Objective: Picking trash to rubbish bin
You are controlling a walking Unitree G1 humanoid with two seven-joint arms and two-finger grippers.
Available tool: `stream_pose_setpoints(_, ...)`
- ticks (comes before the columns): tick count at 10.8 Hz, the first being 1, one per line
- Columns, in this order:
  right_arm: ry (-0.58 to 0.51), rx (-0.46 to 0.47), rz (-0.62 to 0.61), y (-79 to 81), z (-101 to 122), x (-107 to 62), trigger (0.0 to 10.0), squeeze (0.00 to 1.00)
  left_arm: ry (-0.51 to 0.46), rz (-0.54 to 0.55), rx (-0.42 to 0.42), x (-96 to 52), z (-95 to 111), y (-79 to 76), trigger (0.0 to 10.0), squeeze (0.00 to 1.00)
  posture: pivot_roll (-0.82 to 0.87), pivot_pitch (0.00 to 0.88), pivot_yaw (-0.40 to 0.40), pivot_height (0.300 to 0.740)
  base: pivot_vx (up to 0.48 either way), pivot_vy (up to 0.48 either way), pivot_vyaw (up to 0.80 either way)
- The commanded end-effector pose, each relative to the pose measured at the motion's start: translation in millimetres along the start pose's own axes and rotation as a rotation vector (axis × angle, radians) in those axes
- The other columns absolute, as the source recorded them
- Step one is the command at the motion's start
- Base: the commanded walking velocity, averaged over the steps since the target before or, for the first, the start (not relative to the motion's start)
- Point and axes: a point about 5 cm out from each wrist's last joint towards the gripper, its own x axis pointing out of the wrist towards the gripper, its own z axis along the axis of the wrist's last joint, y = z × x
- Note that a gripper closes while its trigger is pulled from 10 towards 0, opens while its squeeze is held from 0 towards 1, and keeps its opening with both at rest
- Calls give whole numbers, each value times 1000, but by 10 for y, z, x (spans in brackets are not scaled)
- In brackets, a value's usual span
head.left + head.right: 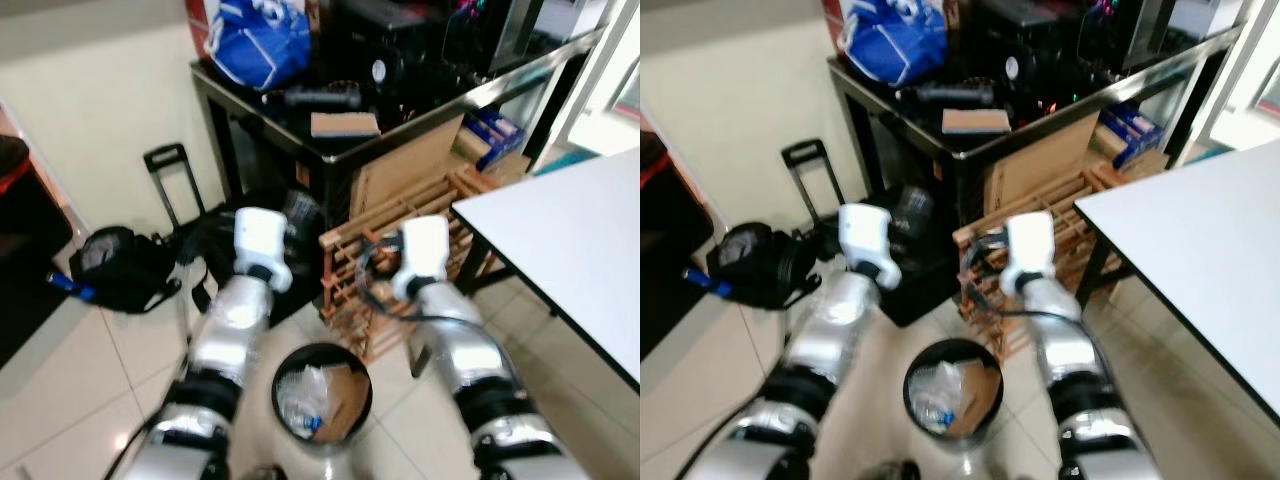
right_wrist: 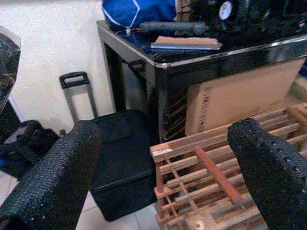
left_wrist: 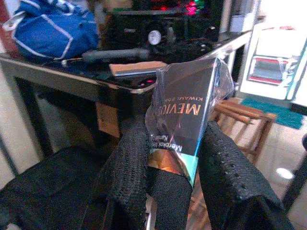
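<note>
Trash: a dark, shiny cigarette pack in crinkled clear wrap (image 3: 184,117), printed MEVIUS, stands pinched between the left gripper's black fingers.
Left gripper (image 3: 177,158): clamped on the pack, raised in front of the black table's corner, above and beyond the bin.
Bin: a round black rubbish bin (image 1: 322,392) sits on the tiled floor between the two silver arms, with brown cardboard and clear plastic inside.
Right gripper (image 2: 163,163): fingers spread wide, holding nothing, over the wooden slatted rack (image 2: 211,177).
Table: a black glossy table (image 1: 330,150) carries a blue bag (image 1: 258,42) and a flat brown book (image 1: 344,124).
Floor, left: a black backpack (image 1: 115,265) beside a black suitcase handle (image 1: 172,180).
Right side: a white tabletop (image 1: 570,240).
</note>
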Motion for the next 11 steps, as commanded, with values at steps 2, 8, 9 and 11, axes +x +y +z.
stream_pose_setpoints(2,-3,3,17,53,14,19,10000,0,-8,4,21,2,36,56,10000,0,-35,46,50,740,0,0,0)
stream_pose_setpoints(8,-3,2,21,61,9,17,10000,0,10,20,35,7,23,70,10000,0,-35,46,48,740,0,0,0)
stream_pose_setpoints(9,-2,2,22,61,6,15,10000,0,15,25,40,6,15,74,10000,0,-35,47,48,740,266,0,0)
stream_pose_setpoints(11,1,1,23,60,0,14,10000,0,20,26,45,3,6,77,10000,0,-33,46,47,740,270,0,0)
